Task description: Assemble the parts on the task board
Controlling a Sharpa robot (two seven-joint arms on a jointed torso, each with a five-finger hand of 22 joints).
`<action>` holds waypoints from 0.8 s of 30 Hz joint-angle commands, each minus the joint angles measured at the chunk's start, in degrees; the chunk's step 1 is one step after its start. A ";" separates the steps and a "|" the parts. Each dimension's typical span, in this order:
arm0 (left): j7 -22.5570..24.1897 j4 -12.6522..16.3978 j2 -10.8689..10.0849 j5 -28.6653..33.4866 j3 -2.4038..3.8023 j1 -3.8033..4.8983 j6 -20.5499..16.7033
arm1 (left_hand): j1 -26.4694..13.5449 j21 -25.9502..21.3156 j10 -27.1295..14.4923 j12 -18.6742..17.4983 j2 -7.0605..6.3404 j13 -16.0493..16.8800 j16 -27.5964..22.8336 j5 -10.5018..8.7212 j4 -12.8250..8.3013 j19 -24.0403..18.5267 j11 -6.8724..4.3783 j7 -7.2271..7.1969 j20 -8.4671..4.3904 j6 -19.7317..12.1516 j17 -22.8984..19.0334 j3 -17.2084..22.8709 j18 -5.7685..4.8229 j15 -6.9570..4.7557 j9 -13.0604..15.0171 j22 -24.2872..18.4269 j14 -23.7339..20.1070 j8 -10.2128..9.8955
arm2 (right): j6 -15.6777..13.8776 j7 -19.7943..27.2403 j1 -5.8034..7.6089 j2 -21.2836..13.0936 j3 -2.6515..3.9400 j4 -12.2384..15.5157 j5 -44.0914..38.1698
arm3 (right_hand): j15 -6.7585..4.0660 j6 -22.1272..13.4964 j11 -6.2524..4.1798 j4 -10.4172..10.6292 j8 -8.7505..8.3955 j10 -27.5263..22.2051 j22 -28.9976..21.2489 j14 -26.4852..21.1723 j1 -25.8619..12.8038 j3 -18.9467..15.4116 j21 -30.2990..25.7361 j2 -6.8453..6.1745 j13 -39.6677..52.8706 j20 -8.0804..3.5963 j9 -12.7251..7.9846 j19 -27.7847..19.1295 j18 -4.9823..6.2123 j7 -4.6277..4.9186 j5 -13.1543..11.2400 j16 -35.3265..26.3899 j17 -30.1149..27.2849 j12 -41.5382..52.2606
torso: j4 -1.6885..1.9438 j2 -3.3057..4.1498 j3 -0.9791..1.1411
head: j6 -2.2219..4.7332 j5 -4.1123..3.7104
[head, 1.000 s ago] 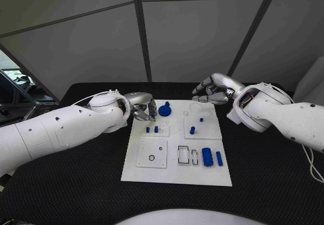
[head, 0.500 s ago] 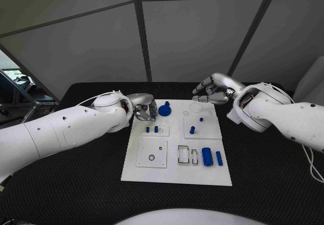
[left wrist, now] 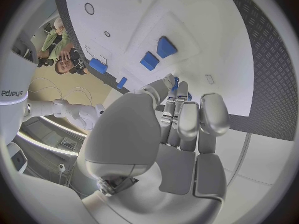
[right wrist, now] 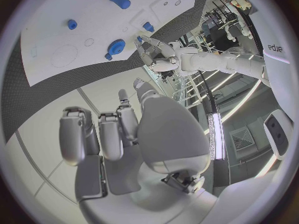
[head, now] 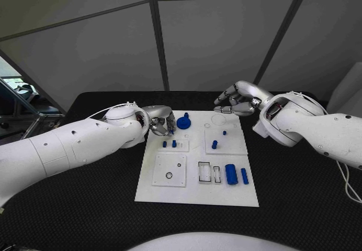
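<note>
The white task board [head: 196,194] lies in the middle of the black table. A blue round part with a knob [head: 183,123] stands near its back left corner. My left hand [head: 160,122] hangs just left of that part with its fingers curled in; a narrow gap to the blue round part [right wrist: 116,47] shows in the right wrist view. A sliver of blue [left wrist: 176,81] peeks past the fingertips in the left wrist view. My right hand [head: 237,102] hovers over the board's back edge, fingers curled, holding nothing.
Two short blue pegs [head: 169,144] stand on a small left plate, with two more pegs on the plate beside it. Two blue cylinders [head: 236,174] lie at the front right, beside a rectangular slot [head: 204,172]. Black table surrounds the board.
My left arm has swung a little toward the board, while its hand stays beside the round part. The right hand has hardly moved.
</note>
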 commanded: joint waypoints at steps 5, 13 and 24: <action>-0.09 -0.08 0.14 0.27 0.05 -0.01 0.87 | -0.63 0.03 0.36 -0.25 -0.02 -0.05 0.33 -0.05 0.07 0.23 0.14 0.00 -0.01 0.33 -0.01 0.23 -6.05 0.04 -0.09 3.03 0.48 -0.36 | -0.47 0.15 0.11 0.07 0.04 0.04 -0.22 | -0.40 0.33 -0.09 -0.06 0.18 -0.23 5.18 4.59 0.25 0.42 -0.22 0.20 1.61 -0.20 0.07 0.01 0.63 -0.09 0.19 -0.22 8.95 -0.15 | 0.02 0.00 -0.03 | -0.09 0.14; -0.20 -0.08 0.19 0.27 0.05 -0.06 1.42 | -0.63 0.03 0.36 -0.25 -0.02 -0.05 0.33 -0.05 0.07 0.23 0.14 0.00 -0.01 0.33 -0.01 0.23 -6.05 0.04 -0.09 3.03 0.48 -0.36 | -0.43 0.17 0.11 0.15 0.04 -0.01 -0.22 | -0.40 0.33 -0.09 -0.06 0.18 -0.23 5.18 4.59 0.25 0.42 -0.22 0.20 1.61 -0.20 0.07 0.01 0.63 -0.09 0.19 -0.22 8.95 -0.15 | 0.01 -0.01 -0.01 | -0.11 0.17; -0.25 -0.58 0.57 0.27 0.02 -0.07 1.50 | -1.30 -0.71 -0.52 -1.55 -0.36 -0.38 0.20 -0.07 0.02 -0.08 0.55 0.36 0.14 -0.95 -0.55 0.36 -5.94 0.33 -0.56 2.71 0.22 -1.60 | -0.47 0.24 0.11 0.20 0.04 -0.01 -0.22 | -0.40 0.33 -0.09 -0.06 0.18 -0.23 5.18 4.59 0.25 0.42 -0.22 0.20 1.61 -0.20 0.07 0.01 0.63 -0.09 0.19 -0.22 8.95 -0.15 | -0.01 0.02 0.00 | -0.11 0.14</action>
